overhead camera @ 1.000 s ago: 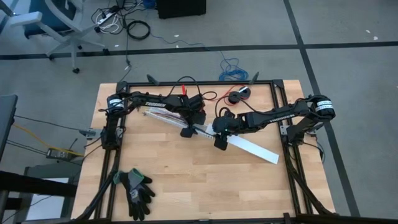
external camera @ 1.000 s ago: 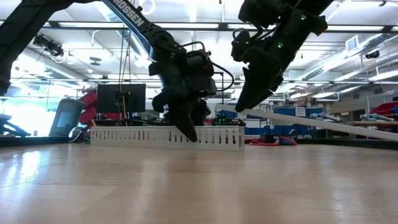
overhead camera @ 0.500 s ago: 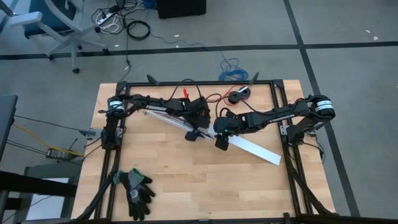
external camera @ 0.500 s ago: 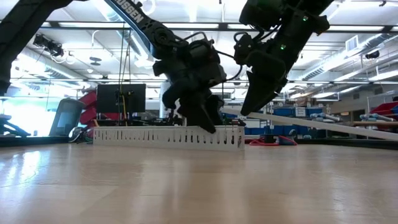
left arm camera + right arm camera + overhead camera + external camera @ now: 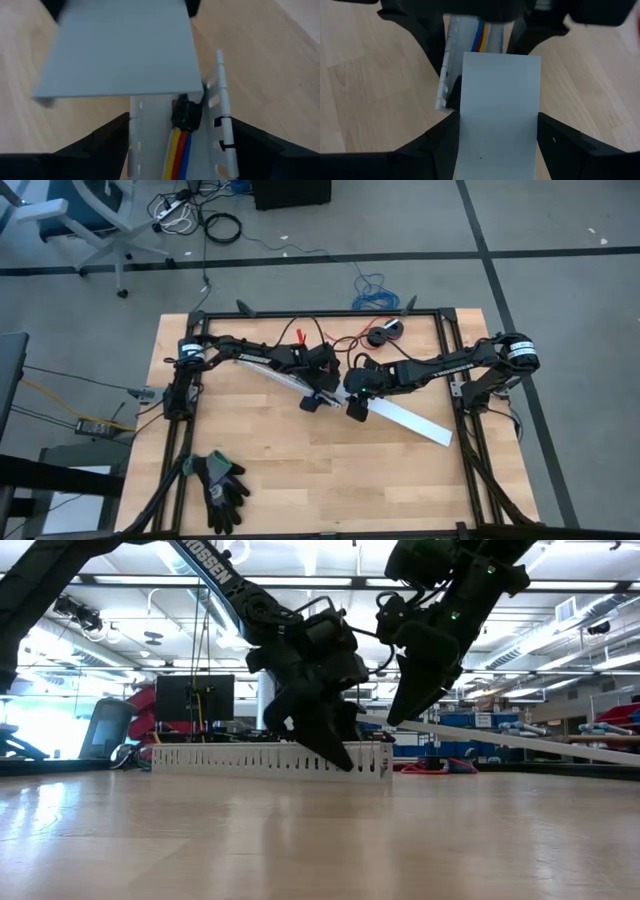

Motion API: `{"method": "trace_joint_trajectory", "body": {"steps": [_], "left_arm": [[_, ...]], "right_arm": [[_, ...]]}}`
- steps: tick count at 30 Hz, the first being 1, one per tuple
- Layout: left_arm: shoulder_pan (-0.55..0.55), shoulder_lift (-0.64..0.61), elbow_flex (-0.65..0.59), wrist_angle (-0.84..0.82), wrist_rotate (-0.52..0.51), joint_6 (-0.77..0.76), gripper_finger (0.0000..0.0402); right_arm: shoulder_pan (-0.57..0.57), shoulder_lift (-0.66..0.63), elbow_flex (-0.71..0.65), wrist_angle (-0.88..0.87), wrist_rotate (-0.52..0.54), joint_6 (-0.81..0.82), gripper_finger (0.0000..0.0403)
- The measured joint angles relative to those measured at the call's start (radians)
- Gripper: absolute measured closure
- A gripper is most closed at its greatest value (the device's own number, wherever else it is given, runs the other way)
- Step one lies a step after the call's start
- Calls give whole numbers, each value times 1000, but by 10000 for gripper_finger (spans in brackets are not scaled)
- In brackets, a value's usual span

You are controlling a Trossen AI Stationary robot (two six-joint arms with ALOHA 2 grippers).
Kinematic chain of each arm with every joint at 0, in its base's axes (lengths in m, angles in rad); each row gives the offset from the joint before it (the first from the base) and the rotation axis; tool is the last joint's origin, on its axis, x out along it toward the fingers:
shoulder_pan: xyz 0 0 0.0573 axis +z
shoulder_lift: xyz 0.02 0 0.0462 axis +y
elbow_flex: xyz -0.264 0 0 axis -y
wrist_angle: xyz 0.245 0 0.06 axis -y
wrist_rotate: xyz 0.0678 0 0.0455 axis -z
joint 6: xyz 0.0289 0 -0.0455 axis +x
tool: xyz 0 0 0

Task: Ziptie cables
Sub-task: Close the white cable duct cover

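Left gripper (image 5: 313, 401) has slid along the slotted duct (image 5: 265, 758) toward its end since a second ago, fingers spread wide astride it. The cables (image 5: 179, 147) lie inside the duct, dark end right at the grey cover strip (image 5: 499, 107). Right gripper (image 5: 354, 411) pinches that strip; I'd keep it level and centred over the walls before pushing.

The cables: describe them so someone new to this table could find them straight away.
Find the slotted white duct lying mid-table, where the left gripper and right gripper meet. Inside its channel lie the cables, yellow, red and blue wires joined at a dark end, partly under the flat grey cover strip.
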Motion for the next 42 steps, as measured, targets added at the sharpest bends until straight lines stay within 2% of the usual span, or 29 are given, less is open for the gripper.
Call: {"method": "trace_joint_trajectory", "body": {"steps": [5,14,25,42], "left_arm": [[0,0,1,8,-4,0,108],[1,-1,2,9,-10,0,113],[1,-2,2,9,-12,0,174],[1,-2,2,13,-14,0,172]], "right_arm": [[0,0,0,-5,-6,10,172],[0,0,0,-10,-80,126,172],[0,0,-57,19,-80,183,172],[0,0,-65,65,-79,167,170]]}}
